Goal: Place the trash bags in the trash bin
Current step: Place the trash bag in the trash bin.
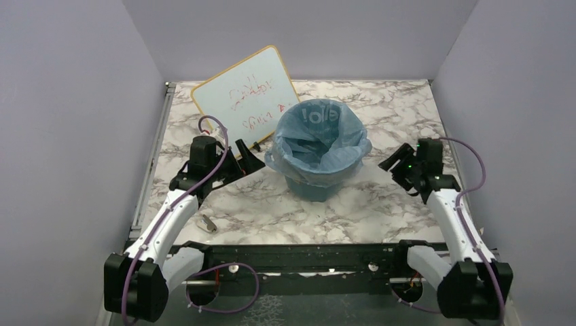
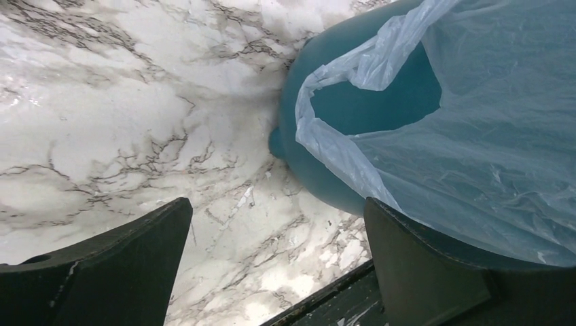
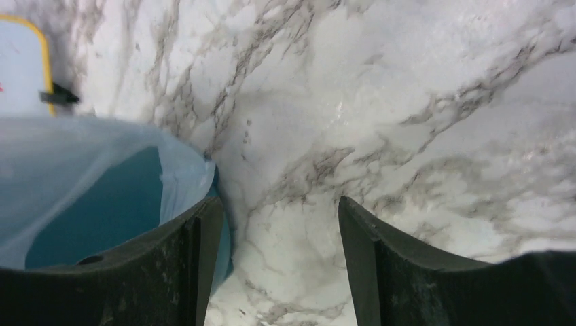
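The trash bag (image 1: 319, 132) is inside the trash bin (image 1: 316, 189), in the middle of the table (image 1: 380, 207). Its top is folded out over the rim all the way round.

The left gripper (image 1: 248, 155) is just left of the bin. Its fingers are spread wide and hold nothing. The right gripper (image 1: 398, 170) is a little way off on the right, fingers also apart and empty.

The bag could come off again, I think. On the left side a loose loop of it hangs down the bin wall, right beside a finger. If that finger snags the loop, it may drag the bag off the rim or tip the bin.

The bag is thin, see-through, pale blue and crinkly. The bin is round, smooth, hard teal plastic, narrower at the bottom. The table looks like shiny marble, so the bin may slide. A flat whiteboard (image 1: 244, 102) leans at the far left.
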